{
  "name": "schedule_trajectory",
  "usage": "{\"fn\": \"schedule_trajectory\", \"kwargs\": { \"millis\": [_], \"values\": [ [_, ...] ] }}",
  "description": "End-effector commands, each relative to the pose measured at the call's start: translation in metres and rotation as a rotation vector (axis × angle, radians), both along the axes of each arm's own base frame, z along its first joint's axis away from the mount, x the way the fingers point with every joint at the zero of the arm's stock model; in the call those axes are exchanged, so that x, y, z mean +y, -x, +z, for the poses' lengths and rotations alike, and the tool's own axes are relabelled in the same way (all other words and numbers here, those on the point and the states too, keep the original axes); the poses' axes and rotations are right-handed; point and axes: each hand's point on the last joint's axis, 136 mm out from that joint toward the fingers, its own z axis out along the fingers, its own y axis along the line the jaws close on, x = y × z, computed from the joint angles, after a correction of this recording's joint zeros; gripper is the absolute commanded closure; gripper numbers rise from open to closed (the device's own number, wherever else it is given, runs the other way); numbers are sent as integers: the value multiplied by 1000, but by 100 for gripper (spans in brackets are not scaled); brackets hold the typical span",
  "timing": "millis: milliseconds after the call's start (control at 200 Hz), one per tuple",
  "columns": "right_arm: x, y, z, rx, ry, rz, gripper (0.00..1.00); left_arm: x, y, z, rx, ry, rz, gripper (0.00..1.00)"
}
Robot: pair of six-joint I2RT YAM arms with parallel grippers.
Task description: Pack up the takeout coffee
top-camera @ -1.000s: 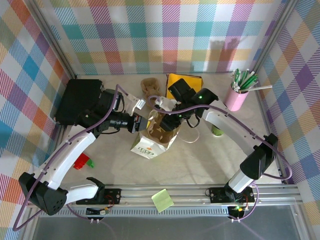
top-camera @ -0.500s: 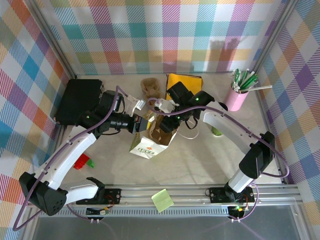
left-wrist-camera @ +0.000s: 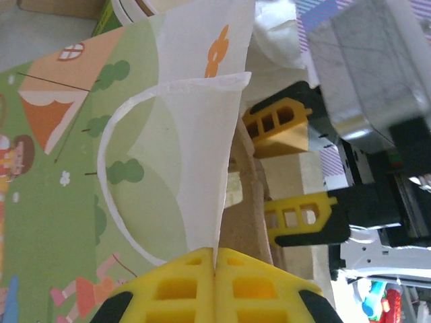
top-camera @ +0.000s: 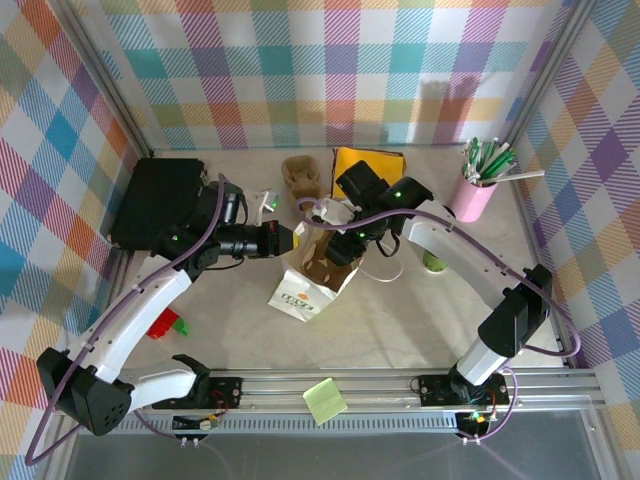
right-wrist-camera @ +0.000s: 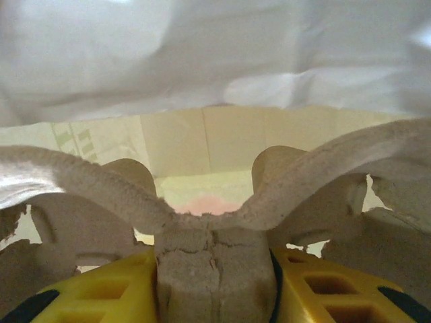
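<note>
Beige worktop (top-camera: 400,320): carries the bag and the cup.
White printed paper bag (top-camera: 303,292): sits mid-worktop between the two arms, apparently tilted, with its mouth open.
Brown moulded-pulp cup carrier (right-wrist-camera: 202,195): sits in the bag's mouth under the white paper wall.
Right pincer (right-wrist-camera: 212,269): clamped on the carrier's centre ridge.
Left pincer (left-wrist-camera: 215,259): closed flat on the bag's thin rim, pulling it aside.
Small white paper cup with green band (top-camera: 433,262): the takeout coffee. It stands on the worktop just beside the right arm, partly hidden by it, well apart from the bag and not yet packed.
Step in hand (judged): seating the carrier in the bag.
Good practice: hold the rim taut so the mouth stays wide. Lower the carrier level and straight, clear of the paper walls. Let go only once it rests flat on the bag's floor.
</note>
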Motion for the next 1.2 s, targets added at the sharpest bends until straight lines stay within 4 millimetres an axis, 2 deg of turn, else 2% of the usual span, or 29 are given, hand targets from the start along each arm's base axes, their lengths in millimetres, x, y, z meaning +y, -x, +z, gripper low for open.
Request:
{"fn": "schedule_trajectory", "kwargs": {
  "millis": [0,130,315,470,650,870,1015,1195],
  "values": [
    [-5,14,10,11,13,44,58,3,-5,5,43,72,87,100],
    [-3,17,9,27,17,60,57,5,-6,-7,82,75,123,100],
    [4,7,-8,38,67,72,57,10,-3,-22,91,6,115,100],
    [7,3,-23,69,129,90,56,16,1,-18,48,-60,85,100],
    [2,4,-41,113,210,92,56,20,5,-9,4,-106,55,100],
    [-7,6,-49,120,262,79,57,21,7,0,-29,-124,43,100],
    [-7,7,-51,121,260,75,58,21,10,-3,-50,-136,33,100],
    [-8,10,-64,143,285,80,58,20,18,-7,-125,-155,-9,100]
  ]
}}
